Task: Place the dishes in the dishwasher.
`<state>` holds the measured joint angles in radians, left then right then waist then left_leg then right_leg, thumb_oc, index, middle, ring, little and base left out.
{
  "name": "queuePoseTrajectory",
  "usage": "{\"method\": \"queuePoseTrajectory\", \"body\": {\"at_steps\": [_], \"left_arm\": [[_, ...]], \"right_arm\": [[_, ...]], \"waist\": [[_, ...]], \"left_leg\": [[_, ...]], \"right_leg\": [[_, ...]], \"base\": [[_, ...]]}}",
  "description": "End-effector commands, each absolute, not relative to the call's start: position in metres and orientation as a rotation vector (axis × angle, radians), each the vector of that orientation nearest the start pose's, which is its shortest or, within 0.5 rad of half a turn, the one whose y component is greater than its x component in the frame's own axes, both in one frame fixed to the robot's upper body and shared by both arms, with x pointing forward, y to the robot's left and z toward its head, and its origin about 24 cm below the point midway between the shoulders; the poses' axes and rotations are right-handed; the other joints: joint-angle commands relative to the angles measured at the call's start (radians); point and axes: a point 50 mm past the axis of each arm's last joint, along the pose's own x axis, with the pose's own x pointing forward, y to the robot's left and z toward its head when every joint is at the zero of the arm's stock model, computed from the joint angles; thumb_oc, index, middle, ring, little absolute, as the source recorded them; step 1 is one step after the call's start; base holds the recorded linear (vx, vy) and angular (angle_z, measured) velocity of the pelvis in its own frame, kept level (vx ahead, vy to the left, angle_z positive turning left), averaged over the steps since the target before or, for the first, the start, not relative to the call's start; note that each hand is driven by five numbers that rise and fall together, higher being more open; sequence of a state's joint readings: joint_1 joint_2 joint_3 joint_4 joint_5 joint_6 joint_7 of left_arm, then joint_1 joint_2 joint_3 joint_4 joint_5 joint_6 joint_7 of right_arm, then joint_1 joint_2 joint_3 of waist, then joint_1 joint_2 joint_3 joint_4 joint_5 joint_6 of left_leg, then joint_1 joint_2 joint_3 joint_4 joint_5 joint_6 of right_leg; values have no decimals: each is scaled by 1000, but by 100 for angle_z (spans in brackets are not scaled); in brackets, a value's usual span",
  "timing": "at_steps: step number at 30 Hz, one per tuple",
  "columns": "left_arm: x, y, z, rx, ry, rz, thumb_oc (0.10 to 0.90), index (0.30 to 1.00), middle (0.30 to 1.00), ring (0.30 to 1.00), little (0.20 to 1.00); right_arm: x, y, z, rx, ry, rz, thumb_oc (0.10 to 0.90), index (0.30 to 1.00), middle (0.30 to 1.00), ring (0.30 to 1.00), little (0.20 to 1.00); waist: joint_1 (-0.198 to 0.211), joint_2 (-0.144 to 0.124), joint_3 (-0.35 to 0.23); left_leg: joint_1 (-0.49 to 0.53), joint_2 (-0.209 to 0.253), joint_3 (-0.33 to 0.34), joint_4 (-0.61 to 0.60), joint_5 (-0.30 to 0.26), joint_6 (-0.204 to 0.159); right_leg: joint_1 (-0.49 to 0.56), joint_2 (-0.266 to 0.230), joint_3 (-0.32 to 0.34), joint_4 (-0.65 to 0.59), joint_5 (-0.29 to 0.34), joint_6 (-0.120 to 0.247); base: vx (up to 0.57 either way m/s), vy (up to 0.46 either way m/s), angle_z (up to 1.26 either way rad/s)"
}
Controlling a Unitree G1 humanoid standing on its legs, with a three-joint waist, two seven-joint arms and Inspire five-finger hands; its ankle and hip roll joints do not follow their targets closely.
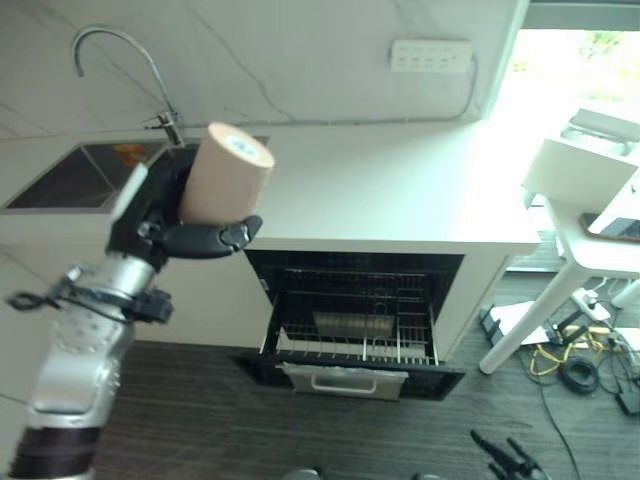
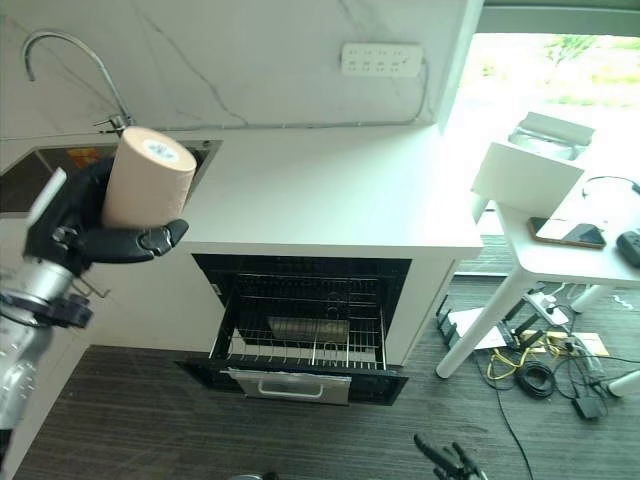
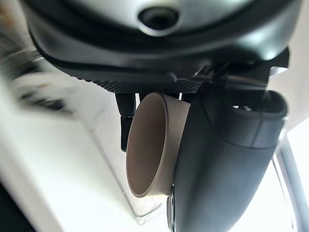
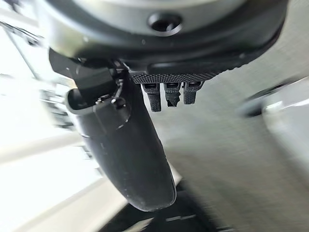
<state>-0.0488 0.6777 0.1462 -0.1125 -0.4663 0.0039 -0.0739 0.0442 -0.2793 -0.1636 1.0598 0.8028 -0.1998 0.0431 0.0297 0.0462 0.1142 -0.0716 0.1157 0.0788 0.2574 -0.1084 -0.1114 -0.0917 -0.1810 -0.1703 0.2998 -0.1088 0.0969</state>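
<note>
My left hand (image 1: 165, 228) is shut on a beige cup (image 1: 226, 172), with the thumb (image 3: 227, 159) across its side and the fingers behind it. I hold the cup tilted in the air over the white counter's (image 1: 400, 190) left part, beside the sink (image 1: 70, 175). The cup's hollow mouth (image 3: 145, 145) faces my wrist. Under the counter the dishwasher stands with its door (image 1: 345, 380) down and its wire rack (image 1: 350, 335) pulled out; a grey dish (image 1: 350, 322) lies in it. My right hand (image 1: 505, 458) hangs open low over the dark floor, right of the dishwasher.
A curved faucet (image 1: 120, 45) rises behind the sink. A power strip (image 1: 432, 55) is on the back wall. At the right stands a white table (image 1: 585, 250) with a phone (image 2: 565, 232), and cables (image 1: 575, 365) lie on the floor beneath it.
</note>
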Motion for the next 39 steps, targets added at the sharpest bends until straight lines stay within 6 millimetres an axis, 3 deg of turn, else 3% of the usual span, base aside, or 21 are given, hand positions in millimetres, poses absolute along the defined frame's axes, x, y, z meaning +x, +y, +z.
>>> {"method": "queuePoseTrajectory", "body": {"at_steps": [1,4,6,8,9,10,14,15,19,24,35,39], "left_arm": [[264,265,184,239,-464,11,400,300,300,300,300],[268,256,162,202,-455,37,400,300,300,300,300],[268,250,148,124,-464,87,400,300,300,300,300],[267,249,144,106,-469,101,400,300,300,300,300],[267,247,141,90,-474,113,400,300,300,300,300],[266,243,136,62,-480,134,400,300,300,300,300],[267,235,134,46,-484,131,400,300,300,300,300],[268,228,134,40,-491,119,400,300,300,300,300],[269,218,137,66,-508,116,400,300,300,300,300],[265,212,144,168,-572,193,400,300,300,300,300],[260,202,157,431,-747,316,400,300,300,300,300],[256,197,161,473,-814,372,400,300,300,300,300]], "right_arm": [[156,-307,-90,478,337,-753,800,900,900,900,900],[181,-307,-57,445,138,-694,800,900,900,900,900],[207,-300,2,362,-145,-586,800,900,900,900,900],[213,-295,20,337,-216,-545,800,900,900,900,900],[218,-290,36,321,-288,-502,800,900,900,900,900],[223,-279,65,285,-408,-405,800,900,900,900,900],[228,-268,98,228,-525,-250,800,900,900,900,900],[231,-258,115,253,-576,-118,800,900,900,900,900],[238,-237,128,336,-588,84,800,900,900,900,900],[244,-196,139,377,-556,351,800,900,900,900,900],[247,-142,157,476,-534,613,800,900,900,900,900],[250,-124,169,520,-542,676,800,900,900,900,900]], "waist": [[-7,-7,16],[-32,-19,23],[-66,-31,32],[-77,-34,34],[-86,-36,35],[-104,-40,38],[-121,-37,38],[-125,-34,38],[-121,-33,36],[-99,-37,27],[-27,-45,15],[23,-49,8]], "left_leg": [[5,79,45,43,-118,6],[22,74,58,43,-125,16],[41,61,65,43,-136,32],[48,58,68,43,-138,35],[51,55,68,43,-140,38],[60,49,73,43,-144,44],[67,46,80,43,-147,48],[71,45,83,43,-149,50],[71,44,84,43,-151,52],[64,45,80,43,-148,49],[34,47,43,43,-141,40],[19,49,23,43,-139,35]], "right_leg": [[30,-71,-5,0,-92,98],[25,-69,16,0,-82,97],[19,-66,38,0,-73,94],[19,-64,44,0,-71,93],[17,-61,50,0,-71,91],[16,-55,63,0,-69,88],[13,-48,78,0,-69,83],[13,-48,79,0,-70,80],[15,-49,74,0,-73,79],[16,-54,62,0,-76,78],[30,-65,20,0,-91,78],[40,-78,-19,0,-97,80]], "base": [[-12,-26,-8],[-15,-16,-17],[-41,3,-37],[-30,20,-28],[-36,57,-30],[-37,62,-27],[-24,71,-27],[-22,50,-26],[-18,14,-13],[-1,-6,4],[5,-19,11],[24,-39,32]]}}
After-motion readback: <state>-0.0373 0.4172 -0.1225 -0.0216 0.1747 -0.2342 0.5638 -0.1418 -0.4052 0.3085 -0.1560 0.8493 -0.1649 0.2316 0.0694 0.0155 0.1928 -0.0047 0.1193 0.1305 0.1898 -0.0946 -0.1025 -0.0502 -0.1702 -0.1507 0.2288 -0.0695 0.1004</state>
